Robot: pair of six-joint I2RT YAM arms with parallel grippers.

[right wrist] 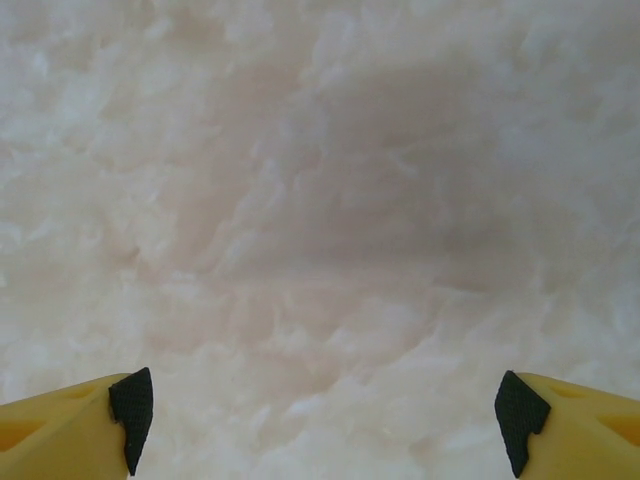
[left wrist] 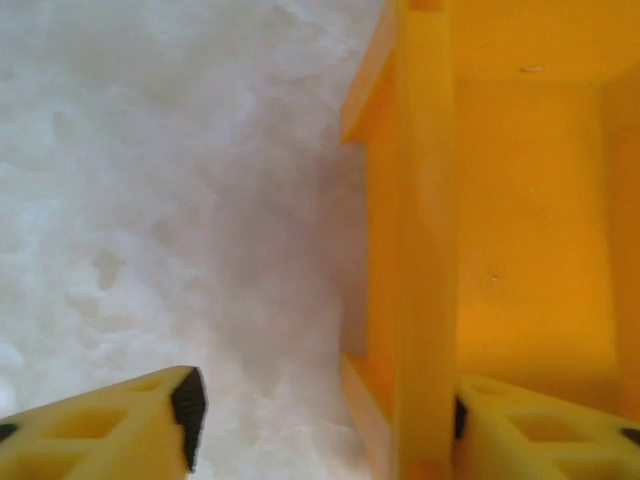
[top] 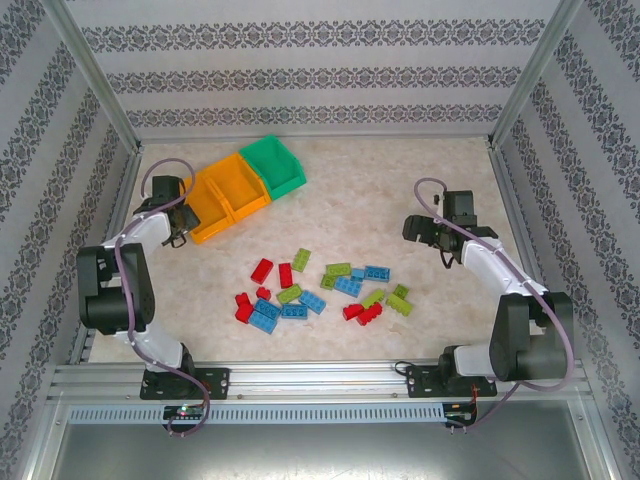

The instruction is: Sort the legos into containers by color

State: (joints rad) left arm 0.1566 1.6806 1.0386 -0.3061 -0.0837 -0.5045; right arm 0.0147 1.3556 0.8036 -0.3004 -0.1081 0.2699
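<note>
Left wrist: left claw point(left wrist: 325, 410) half-open astride orange bin point(left wrist: 425, 200) wall; right claw point(right wrist: 325, 415) wide; legos point(top: 348, 285) on table point(top: 400, 190).

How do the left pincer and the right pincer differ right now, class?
The left pincer straddles the wall of an orange bin; the right pincer hangs over bare table. The left pincer's gap is narrower than the right pincer's. Both are yellow with black tips.

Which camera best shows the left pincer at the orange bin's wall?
Left wrist: close up, the left pincer straddles the orange bin wall, one finger inside, one outside. Top external shows both small, from above.
</note>
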